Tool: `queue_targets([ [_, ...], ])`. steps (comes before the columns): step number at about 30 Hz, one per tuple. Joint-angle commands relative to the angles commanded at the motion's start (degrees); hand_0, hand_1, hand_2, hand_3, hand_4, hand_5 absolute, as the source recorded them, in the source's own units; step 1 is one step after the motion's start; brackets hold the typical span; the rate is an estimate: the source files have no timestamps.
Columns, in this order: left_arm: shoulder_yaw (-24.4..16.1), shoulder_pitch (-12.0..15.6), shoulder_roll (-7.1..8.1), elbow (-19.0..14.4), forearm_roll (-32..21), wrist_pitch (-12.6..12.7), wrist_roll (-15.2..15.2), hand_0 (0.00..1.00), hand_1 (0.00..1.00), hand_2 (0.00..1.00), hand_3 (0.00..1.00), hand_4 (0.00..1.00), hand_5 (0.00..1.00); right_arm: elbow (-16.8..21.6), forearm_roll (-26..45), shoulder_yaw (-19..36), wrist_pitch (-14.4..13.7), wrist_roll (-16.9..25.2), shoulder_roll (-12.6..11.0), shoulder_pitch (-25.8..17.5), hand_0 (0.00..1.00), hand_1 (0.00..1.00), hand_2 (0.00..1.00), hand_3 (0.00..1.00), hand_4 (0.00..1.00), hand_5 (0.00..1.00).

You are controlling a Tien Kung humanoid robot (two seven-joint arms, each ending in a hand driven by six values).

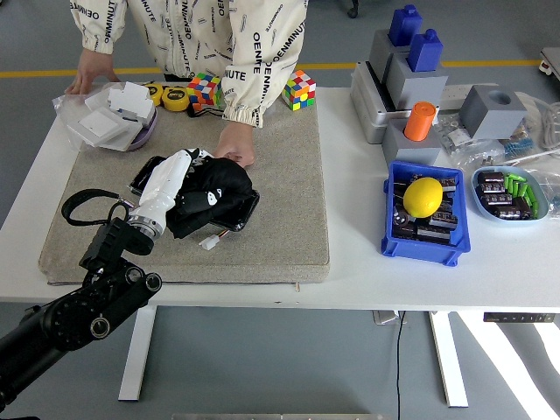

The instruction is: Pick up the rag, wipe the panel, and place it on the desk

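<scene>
My left hand (179, 171), white with a black forearm coming up from the lower left, lies on a black rag (214, 194) and grips it. The rag is bunched on top of a dark flat panel (150, 172) that rests on the grey mat (280, 192); only the panel's left end and lower right edge show. A small white connector (209, 242) pokes out below the rag. A person stands at the far side; one of the person's hands (234, 149) presses the panel's far edge, the other rests at the table's far left. My right hand is out of view.
On the mat's far part are two colour cubes (298, 89), a yellow tape measure (176, 97) and a bowl with white boxes (118, 118). To the right stand a blue bin with a yellow ball (423, 197), grey-blue fixtures (411, 61) and a tray of small parts (509, 192).
</scene>
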Motion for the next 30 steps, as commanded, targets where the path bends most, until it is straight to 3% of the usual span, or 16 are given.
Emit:
queue_targets([
  [21, -12.85, -3.23, -0.15, 15.19, 2.21, 1.39, -2.19, 0.277, 0.323, 0.327, 0.571, 0.656, 0.002, -0.08, 0.6, -1.35, -0.03, 0.07, -0.73, 0.54, 0.523, 0.558, 0.49, 0.521, 0.885, 0.359],
  [30, -14.52, -3.15, -0.2, 17.09, 2.19, 2.55, -3.61, 0.276, 0.321, 0.327, 0.57, 0.655, 0.002, -0.07, 0.87, -2.09, -0.01, 0.1, -0.96, 0.33, 0.523, 0.558, 0.49, 0.521, 0.885, 0.359],
])
